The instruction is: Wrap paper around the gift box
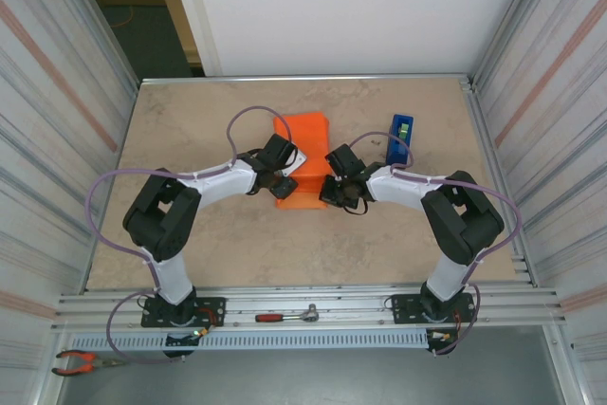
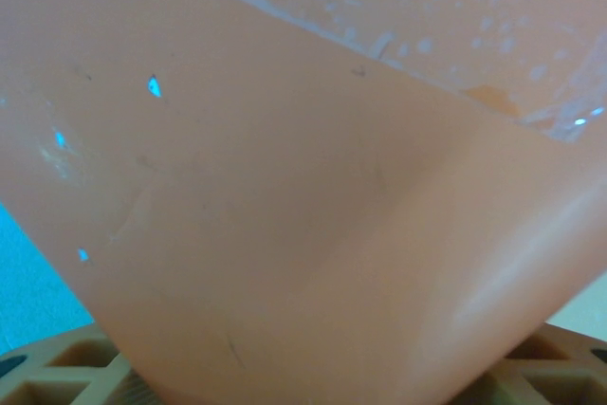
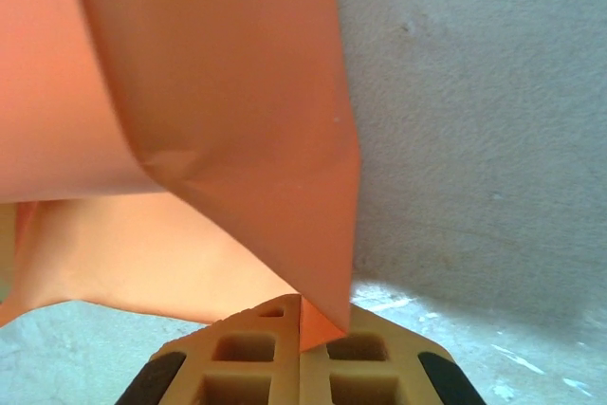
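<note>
The orange paper (image 1: 305, 132) lies folded into a parcel at the middle of the table, and the gift box is hidden under it. My left gripper (image 1: 278, 170) is at the parcel's left near side. In the left wrist view the paper (image 2: 285, 196) fills the gap between the two spread fingers (image 2: 66, 372); whether they clamp it I cannot tell. A strip of clear tape (image 2: 455, 26) shines on the paper. My right gripper (image 1: 334, 189) is at the parcel's right near corner. Its jaws (image 3: 302, 329) are shut on a corner of the paper (image 3: 228, 111), which is lifted off the table.
A blue tape dispenser (image 1: 399, 139) stands right of the parcel, close to the right arm. A red-handled tool (image 1: 285, 315) lies on the front rail and pliers (image 1: 85, 360) at the bottom left. Ribbed walls close in both sides.
</note>
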